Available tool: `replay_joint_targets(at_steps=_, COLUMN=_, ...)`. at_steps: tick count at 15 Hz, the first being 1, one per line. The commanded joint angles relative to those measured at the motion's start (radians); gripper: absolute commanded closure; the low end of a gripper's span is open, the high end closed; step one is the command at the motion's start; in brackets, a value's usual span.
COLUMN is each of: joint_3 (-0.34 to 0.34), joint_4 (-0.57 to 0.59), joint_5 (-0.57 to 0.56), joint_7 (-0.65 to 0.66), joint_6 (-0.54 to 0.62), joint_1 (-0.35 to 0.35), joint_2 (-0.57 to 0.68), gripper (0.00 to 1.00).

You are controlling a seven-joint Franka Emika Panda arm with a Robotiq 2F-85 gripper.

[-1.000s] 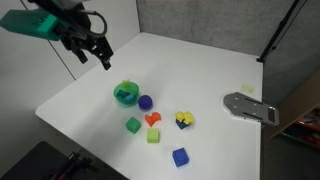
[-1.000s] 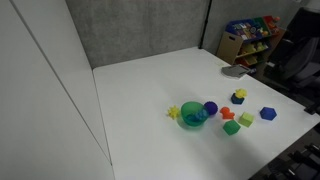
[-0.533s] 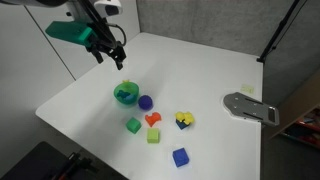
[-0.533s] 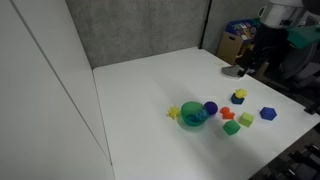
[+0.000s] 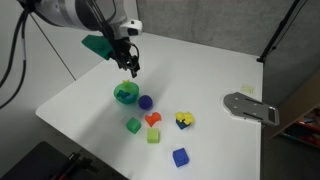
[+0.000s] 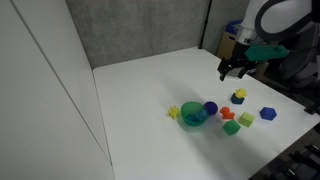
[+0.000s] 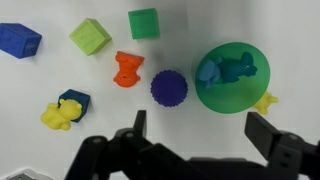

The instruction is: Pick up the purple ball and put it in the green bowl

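Gripper (image 5: 133, 68) nearer green bowl (image 5: 120, 98), jaws apart (cropped)

white table (image 5: 200, 68), blue cube (image 7: 18, 40), lime block (image 7: 89, 35), green block (image 7: 145, 22), orange piece (image 7: 127, 69), grey plate (image 5: 248, 107) at table edge

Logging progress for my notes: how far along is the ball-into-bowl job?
Nothing done yet: the purple ball sits on the table beside the green bowl. In hand: the gripper hangs open and empty above them. Left: descend, grasp the ball, release it in the bowl.
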Motion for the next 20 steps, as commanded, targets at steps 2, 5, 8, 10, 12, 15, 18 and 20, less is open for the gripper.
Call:
replay_joint_targets(at_steps=2, joint_3=-0.057, joint_4=0.113, joint_5=-0.016, joint_7=0.169, joint_6=0.007, joint_1=0.017, joint_2=0.145, gripper=0.00)
replay_joint_targets(at_steps=5, joint_3=-0.092, joint_4=0.173, joint_5=0.007, joint_7=0.256, joint_6=-0.005, joint_1=0.026, joint_2=0.234, gripper=0.00)
replay_joint_targets(at_steps=8, joint_3=-0.110, joint_4=0.237, joint_5=0.033, joint_7=0.317, joint_6=-0.017, joint_1=0.025, joint_2=0.321, gripper=0.00)
replay_joint_targets(at_steps=10, joint_3=-0.116, joint_4=0.271, joint_5=0.054, joint_7=0.344, joint_6=-0.008, joint_1=0.025, joint_2=0.373, gripper=0.00)
replay_joint_targets(at_steps=12, joint_3=-0.117, joint_4=0.304, joint_5=0.075, joint_7=0.366, joint_6=-0.002, joint_1=0.024, joint_2=0.424, gripper=0.00)
replay_joint_targets(at_steps=15, joint_3=-0.119, joint_4=0.351, joint_5=0.100, joint_7=0.393, joint_6=0.003, joint_1=0.028, joint_2=0.493, gripper=0.00)
replay_joint_targets(at_steps=18, joint_3=-0.119, joint_4=0.391, joint_5=0.117, joint_7=0.412, joint_6=0.011, joint_1=0.032, joint_2=0.554, gripper=0.00)
replay_joint_targets(at_steps=20, joint_3=-0.116, joint_4=0.412, joint_5=0.132, joint_7=0.419, joint_6=0.020, joint_1=0.032, joint_2=0.586, gripper=0.00)
